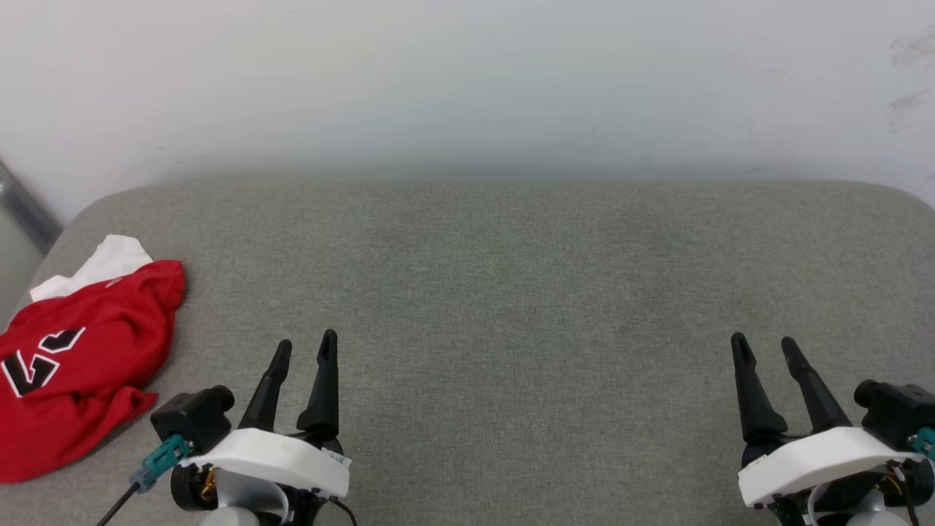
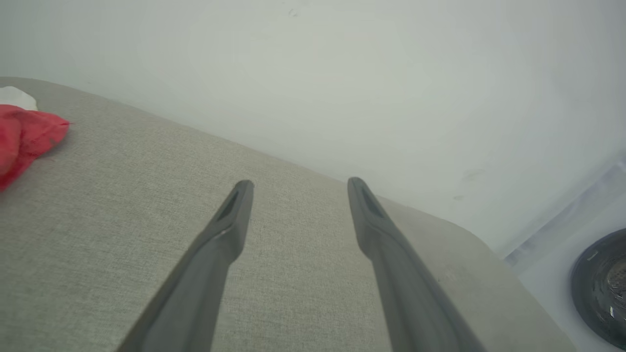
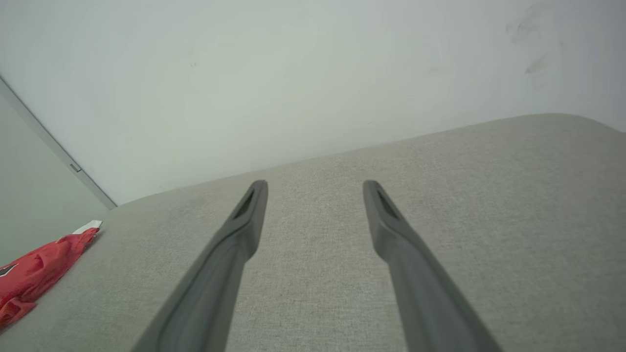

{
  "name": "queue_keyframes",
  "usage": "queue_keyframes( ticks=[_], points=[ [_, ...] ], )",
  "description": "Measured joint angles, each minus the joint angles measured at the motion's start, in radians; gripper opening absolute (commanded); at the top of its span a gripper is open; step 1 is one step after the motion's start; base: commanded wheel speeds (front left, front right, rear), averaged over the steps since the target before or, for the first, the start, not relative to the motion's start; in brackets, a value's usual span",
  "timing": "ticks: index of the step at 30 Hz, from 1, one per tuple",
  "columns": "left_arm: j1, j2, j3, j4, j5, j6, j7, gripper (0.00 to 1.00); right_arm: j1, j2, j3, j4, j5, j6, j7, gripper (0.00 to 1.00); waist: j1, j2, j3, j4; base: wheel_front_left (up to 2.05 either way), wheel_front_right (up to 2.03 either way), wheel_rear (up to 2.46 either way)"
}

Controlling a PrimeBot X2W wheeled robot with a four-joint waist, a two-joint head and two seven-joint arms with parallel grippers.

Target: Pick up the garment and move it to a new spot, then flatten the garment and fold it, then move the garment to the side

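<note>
The left gripper stands released: its two dark fingers are spread, bare pad shows between them, and nothing is held. We find the same in its wrist view, where the fingers rise apart over the grey cloth. The right gripper is likewise released, with its fingers parted and nothing between them but pad. Both sit at the near edge of the pad, the left at the lower left of the head view and the right at the lower right. They are well apart from each other, and their fingers point toward the wall.

The garment lies crumpled at the left end of the pad and runs out past the left border of the head view. It is red, with a white sleeve showing at its far end and black, white-outlined marks on its upper face; we cannot read them in full. It is near the left gripper but not touching it — a strip of bare pad lies between. It is well apart from the right gripper, whose wrist view shows it as a low red heap at the lower left.

We also note a dark round object beyond the pad's corner in the left wrist view — what it is we cannot tell.
</note>
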Motion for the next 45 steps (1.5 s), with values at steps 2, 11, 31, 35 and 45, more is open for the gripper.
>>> queue_keyframes(
  ticks=[2, 11, 31, 35, 45],
  points=[
    [0.000, 0.000, 0.000, 0.005, 0.019, 0.004, -0.005, 1.00, 0.000, 0.000, 0.000, -0.002, -0.027, 0.000, 0.000, 1.00, 0.0001, 0.0000, -0.001, 0.000, 0.00, 0.00, 0.00],
    [-0.005, -0.001, -0.012, 0.019, 0.123, 0.014, -0.027, 1.00, 0.001, 0.000, -0.002, -0.011, -0.117, 0.000, 0.000, 1.00, 0.0000, 0.0000, -0.002, 0.001, 0.00, 0.00, 0.00],
    [-0.024, -0.002, -0.034, 0.052, 0.310, 0.040, -0.071, 1.00, 0.006, 0.000, -0.021, -0.022, -0.256, 0.000, -0.015, 1.00, 0.0000, 0.0000, -0.006, 0.005, 0.00, 0.00, 0.00],
    [-0.026, -0.002, -0.038, 0.059, 0.344, 0.046, -0.078, 1.00, 0.006, 0.000, -0.025, -0.021, -0.278, 0.000, -0.020, 1.00, 0.0000, 0.0000, -0.008, 0.007, 0.00, 0.00, 0.00],
    [-0.033, -0.002, -0.042, 0.072, 0.412, 0.059, -0.097, 1.00, 0.006, 0.000, -0.029, -0.012, -0.310, 0.000, -0.037, 1.00, 0.0000, 0.0000, -0.009, 0.008, 0.00, 0.00, 0.00]
  ],
)
